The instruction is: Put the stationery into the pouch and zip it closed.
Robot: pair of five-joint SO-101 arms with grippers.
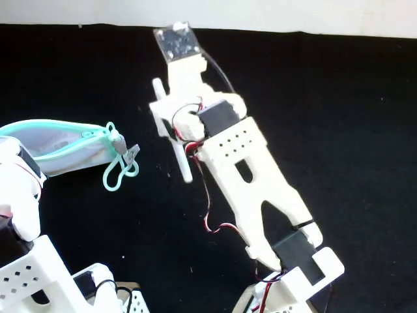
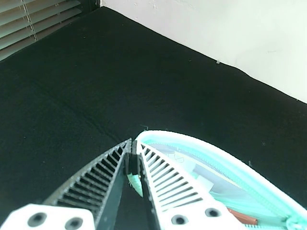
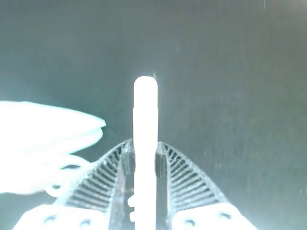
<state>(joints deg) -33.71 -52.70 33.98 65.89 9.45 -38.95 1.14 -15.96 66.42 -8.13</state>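
A mint-green pouch (image 1: 62, 147) lies at the table's left, its zip pull and cord loop (image 1: 120, 171) pointing toward the middle. My left gripper (image 2: 134, 160) is shut on the pouch's rim (image 2: 158, 139) at its far-left end (image 1: 12, 149). Through the gaping mouth I see white items and a reddish-brown piece (image 2: 242, 218) inside. My right gripper (image 3: 144, 151) is shut on a white pen (image 3: 145, 115). In the high view the white pen (image 1: 184, 163) hangs just right of the zip pull, apart from it, in the right gripper (image 1: 172, 127).
The black tabletop (image 1: 339, 117) stretches to the right and back, ending at a pale wall (image 1: 293, 16). The left arm's base (image 1: 39, 274) and the right arm's base (image 1: 293, 274) stand at the front edge.
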